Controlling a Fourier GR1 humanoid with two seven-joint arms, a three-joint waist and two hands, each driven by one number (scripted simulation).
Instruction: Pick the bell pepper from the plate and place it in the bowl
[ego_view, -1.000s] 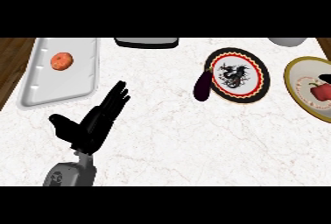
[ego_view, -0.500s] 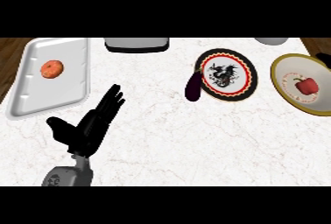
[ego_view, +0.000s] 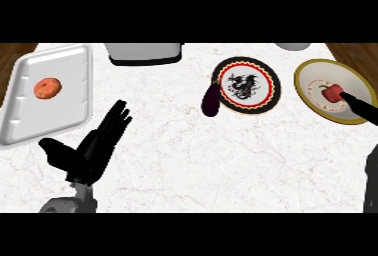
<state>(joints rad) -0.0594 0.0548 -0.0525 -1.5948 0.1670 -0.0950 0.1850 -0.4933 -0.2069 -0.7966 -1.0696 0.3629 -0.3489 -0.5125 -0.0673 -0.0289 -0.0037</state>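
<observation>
Just beyond the tip of the right hand (ego_view: 360, 106), at the bench's far right, the red bell pepper (ego_view: 332, 92) lies on the gold-rimmed plate (ego_view: 308, 75). It is close to that hand but apparently not held. Only a dark sliver of the hand shows at the view's edge, so I cannot tell whether it is open or closed.

The left hand (ego_view: 92, 150) rests at the near left with straight fingers holding nothing. The patterned bowl (ego_view: 247, 85) sits far to their right, left of the plate, with a dark eggplant (ego_view: 210, 100) against its left rim.

To do the pick well, the right hand should probably close round the pepper's body rather than its stem. It should then lift the pepper clear of the plate's rim before carrying it left over the middle of the bowl.
</observation>
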